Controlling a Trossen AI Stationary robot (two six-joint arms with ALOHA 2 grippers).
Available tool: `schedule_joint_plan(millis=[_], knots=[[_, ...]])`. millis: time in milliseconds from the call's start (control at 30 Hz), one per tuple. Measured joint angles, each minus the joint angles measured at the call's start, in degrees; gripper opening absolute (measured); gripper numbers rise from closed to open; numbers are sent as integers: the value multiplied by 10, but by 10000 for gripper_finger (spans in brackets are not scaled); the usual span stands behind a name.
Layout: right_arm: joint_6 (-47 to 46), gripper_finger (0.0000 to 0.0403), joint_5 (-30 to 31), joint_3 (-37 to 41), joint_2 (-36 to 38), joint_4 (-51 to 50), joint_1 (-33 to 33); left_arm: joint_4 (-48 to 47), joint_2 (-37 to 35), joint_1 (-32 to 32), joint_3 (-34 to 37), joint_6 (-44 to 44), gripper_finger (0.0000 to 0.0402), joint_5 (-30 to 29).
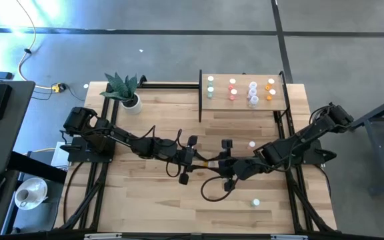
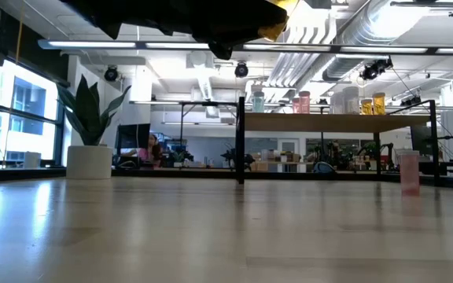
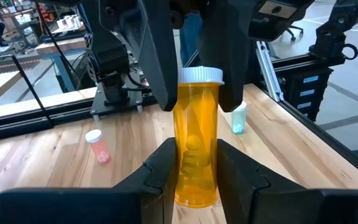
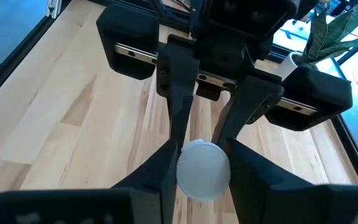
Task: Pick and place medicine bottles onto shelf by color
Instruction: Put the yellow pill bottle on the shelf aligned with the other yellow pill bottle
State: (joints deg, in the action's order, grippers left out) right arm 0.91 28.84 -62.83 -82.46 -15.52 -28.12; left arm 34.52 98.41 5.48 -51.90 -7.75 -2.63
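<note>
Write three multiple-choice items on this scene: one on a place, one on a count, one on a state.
1. Where is the orange bottle?
A. On the shelf
B. Between both grippers at mid-table
C. Beside the plant pot

2. How many bottles sit on the table, off the shelf?
A. Two
B. None
C. Five

3. How is the left gripper?
A. Wide open
B. Shut on nothing
C. Shut on the orange bottle

Answers:
1 B: the left gripper holds its body and the right gripper its white-capped top.
2 A: the left wrist view shows a pink bottle and a teal bottle.
3 C: its fingers press the bottle's sides.
</note>
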Motion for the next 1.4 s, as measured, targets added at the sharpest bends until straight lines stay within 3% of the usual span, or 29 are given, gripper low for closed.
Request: schedule_joint_plan(millis=[433, 833, 1067, 1400], knots=[[-9, 105, 1, 0, 0, -1, 0, 0, 0, -2, 0, 0, 87, 0], [-10, 105, -2, -1, 0, -6, 0, -7, 0, -2, 0, -1, 216, -12], [-27, 105, 17, -36, 1, -80, 0, -63, -40, -2, 0, -9, 236, -43], [-77, 105, 132, -146, 1, -274, 0, -168, -121, -2, -1, 0, 236, -43]])
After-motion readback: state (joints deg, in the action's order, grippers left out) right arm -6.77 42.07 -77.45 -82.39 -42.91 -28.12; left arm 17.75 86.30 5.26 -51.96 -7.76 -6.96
